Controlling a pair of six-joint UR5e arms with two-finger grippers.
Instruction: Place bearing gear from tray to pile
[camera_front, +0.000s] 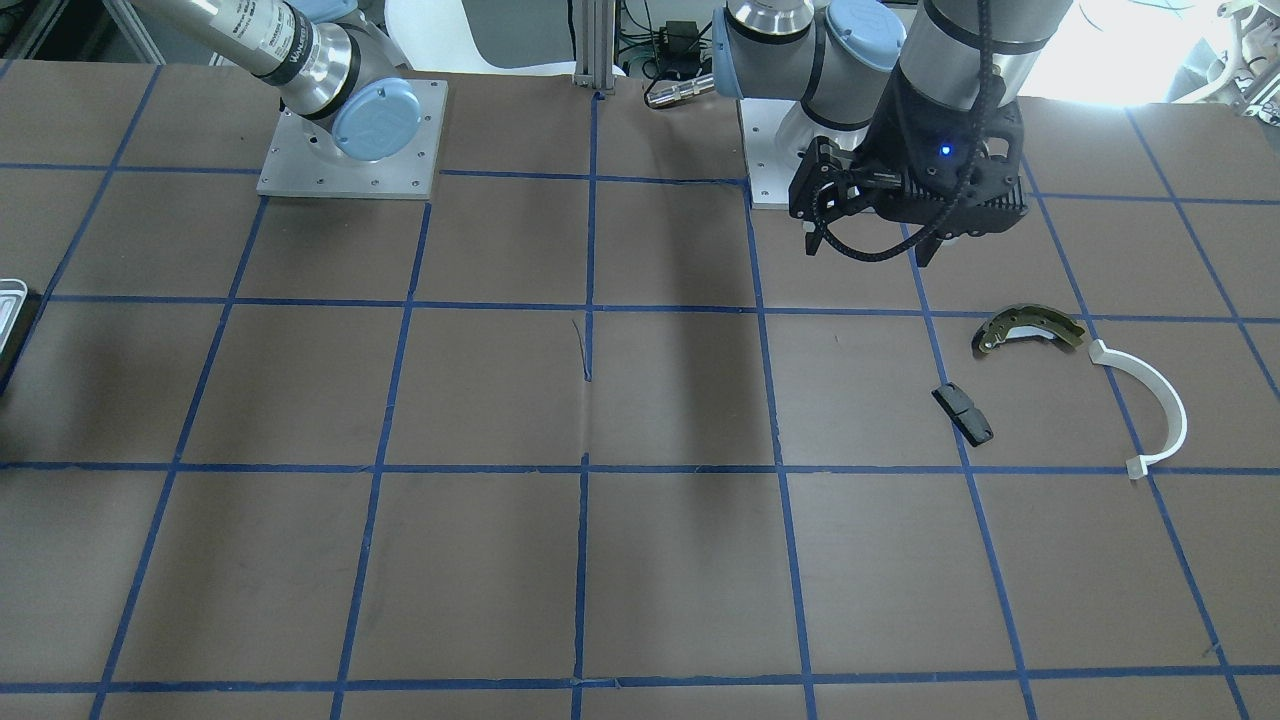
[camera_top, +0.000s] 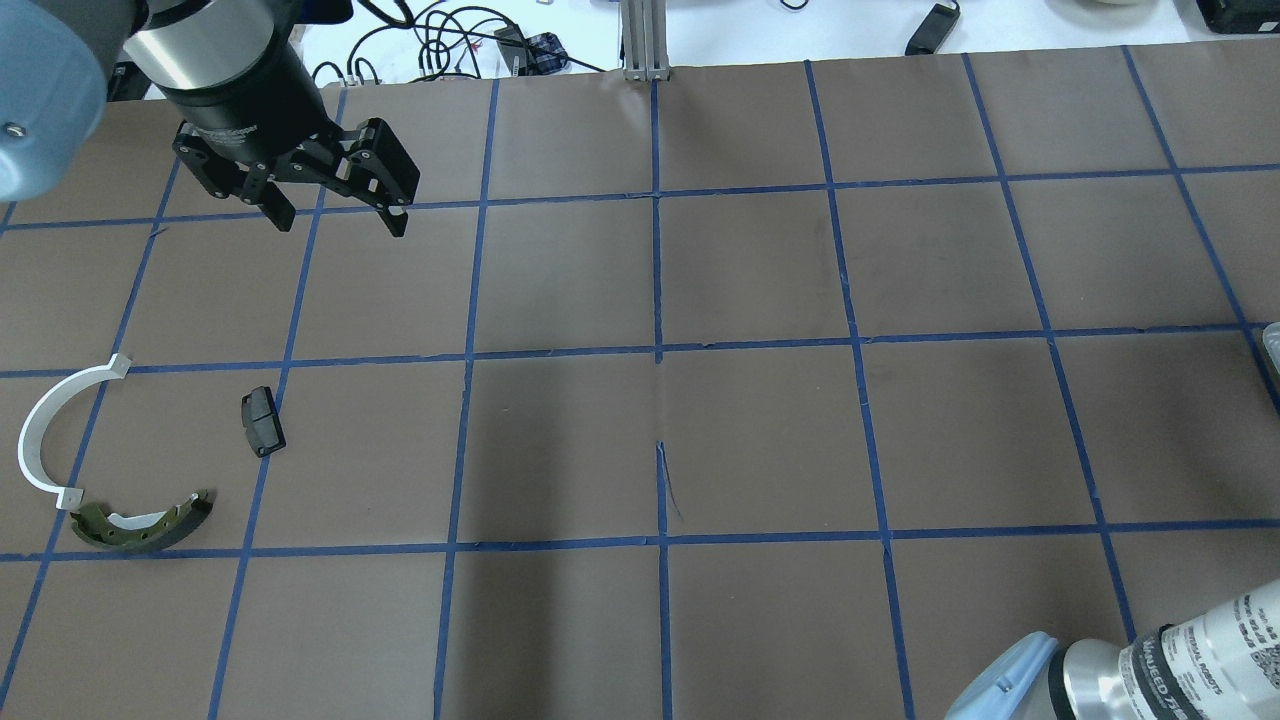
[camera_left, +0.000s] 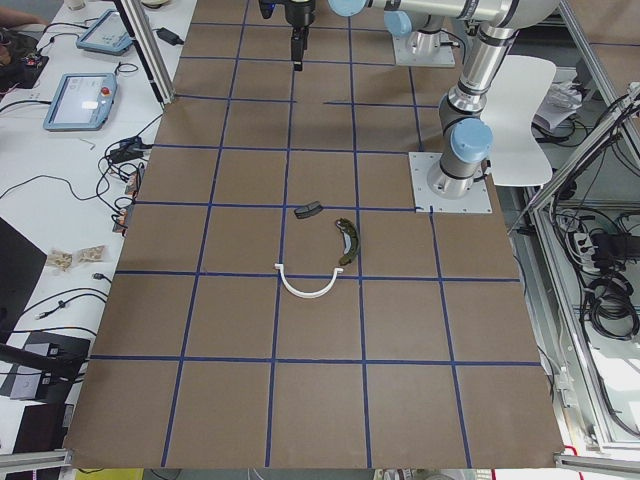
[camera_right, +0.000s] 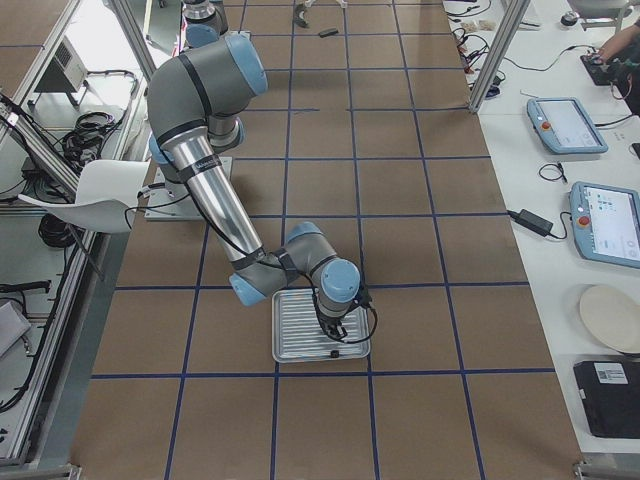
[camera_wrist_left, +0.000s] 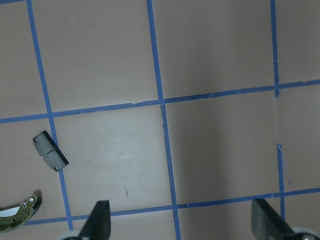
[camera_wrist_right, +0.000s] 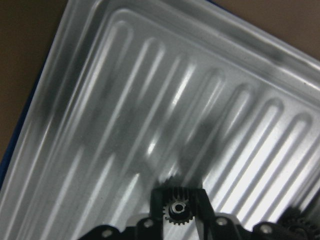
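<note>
Pile (camera_top: 110, 522) (white arc (camera_top: 40, 425), brake shoe (camera_top: 150, 530), blk pad (camera_top: 262, 421)) is sitting far L, L gripper (camera_top: 340, 225) is hovering nearby w/ fingers wide apart, and far R the R gripper (camera_wrist_right: 177, 195) is clamping the bearing gear (camera_wrist_right: 176, 207) w/ the ribbed tray (camera_wrist_right: 100, 100) right under it

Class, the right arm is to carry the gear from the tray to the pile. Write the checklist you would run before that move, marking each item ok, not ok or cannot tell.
1. Gear gripped: ok, the right gripper is shut on it.
2. Gear lifted clear of the tray: cannot tell.
3. Room to set it down: ok, bare table shows between the brake shoe, white arc and black pad.
4. Left gripper empty: ok, it is open with nothing between its fingers.
5. Left gripper off the route: cannot tell; it hangs above the table beside the black pad.
</note>
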